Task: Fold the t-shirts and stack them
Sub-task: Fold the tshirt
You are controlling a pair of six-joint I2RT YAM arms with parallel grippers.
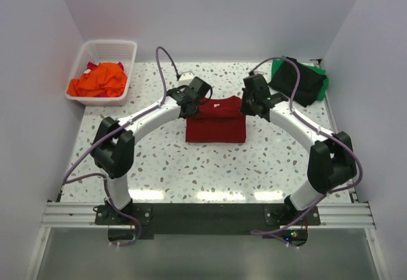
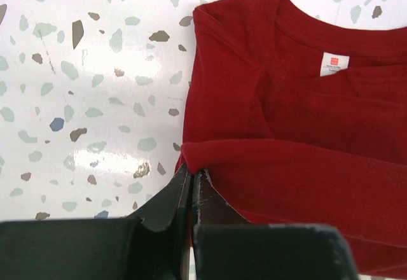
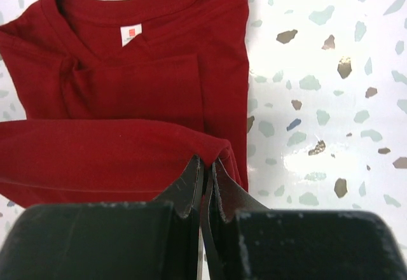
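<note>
Evidently the left gripper (image 2: pixel 191 179) and right gripper (image 3: pixel 206 165) pinch the folded edge of the dark red t-shirt (image 1: pixel 215 127) at ten and two o'clock, to hold the fold square.

A white slatted plastic basket (image 1: pixel 130 70) sits at the far left corner of the table (image 1: pixel 210 165), close to the left wall (image 1: pixel 38 51). The tabletop is glossy white terrazzo flecked with grey, tan and pale green chips, with bright glare patches along its near edge. Plain white walls stand at left, back and right. A silver aluminium rail (image 1: pixel 70 215) crosses the near edge. A small white item (image 1: pixel 186 75) lies towards the back, too small to make out.
</note>
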